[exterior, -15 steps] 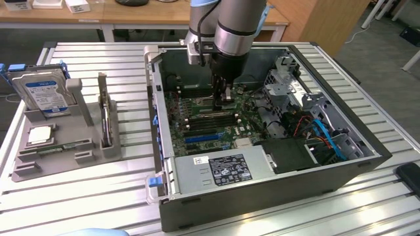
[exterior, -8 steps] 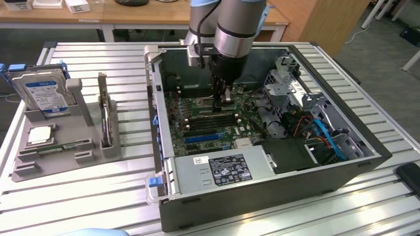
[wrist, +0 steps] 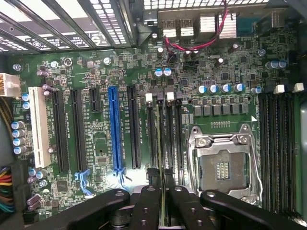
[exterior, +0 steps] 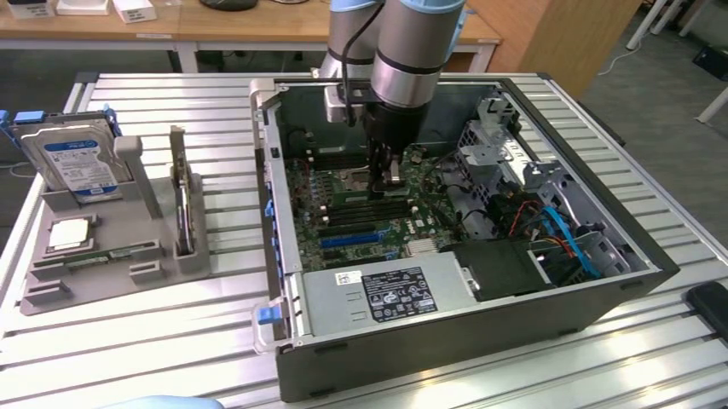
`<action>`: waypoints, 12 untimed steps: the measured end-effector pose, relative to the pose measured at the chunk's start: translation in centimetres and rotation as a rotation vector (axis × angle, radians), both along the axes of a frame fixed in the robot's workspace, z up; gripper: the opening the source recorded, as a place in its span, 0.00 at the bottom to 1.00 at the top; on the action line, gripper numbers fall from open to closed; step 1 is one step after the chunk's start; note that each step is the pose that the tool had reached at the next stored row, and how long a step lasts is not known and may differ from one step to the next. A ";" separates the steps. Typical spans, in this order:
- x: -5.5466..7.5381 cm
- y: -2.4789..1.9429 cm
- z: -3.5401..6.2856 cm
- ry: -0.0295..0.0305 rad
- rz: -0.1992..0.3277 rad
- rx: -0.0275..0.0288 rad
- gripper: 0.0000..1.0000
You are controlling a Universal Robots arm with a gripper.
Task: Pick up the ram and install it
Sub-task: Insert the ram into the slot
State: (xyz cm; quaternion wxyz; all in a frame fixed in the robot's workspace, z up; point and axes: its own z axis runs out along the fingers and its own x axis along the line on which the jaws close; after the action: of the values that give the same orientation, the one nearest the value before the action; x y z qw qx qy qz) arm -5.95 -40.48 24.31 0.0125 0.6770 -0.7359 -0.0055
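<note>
Install step, I judge: the gripper, clamped narrow on the edge-on ram, hovers over the motherboard's memory slots, where seating calls for exact line-up with one slot and a straight press.

— What carries everything here?
— A slatted metal tabletop, its ribs running across the exterior view.
— And directly on it?
— An open computer case lying on its side, and on the exterior view's left a grey parts holder, near the case without touching it.
</note>
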 end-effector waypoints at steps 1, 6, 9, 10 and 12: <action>0.0 -0.01 -0.05 0.0000 0.000 0.0001 0.13; 0.0 -0.07 -0.29 0.0000 0.000 0.0002 0.13; 0.0 -0.10 -0.45 -0.0001 0.000 0.0002 0.13; 0.0 -0.11 -0.51 -0.0001 0.000 0.0002 0.13; 0.0 -0.13 -0.63 -0.0001 0.000 0.0002 0.13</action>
State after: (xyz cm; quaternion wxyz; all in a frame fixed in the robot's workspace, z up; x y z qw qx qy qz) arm -5.94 -40.61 23.68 0.0124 0.6770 -0.7359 -0.0055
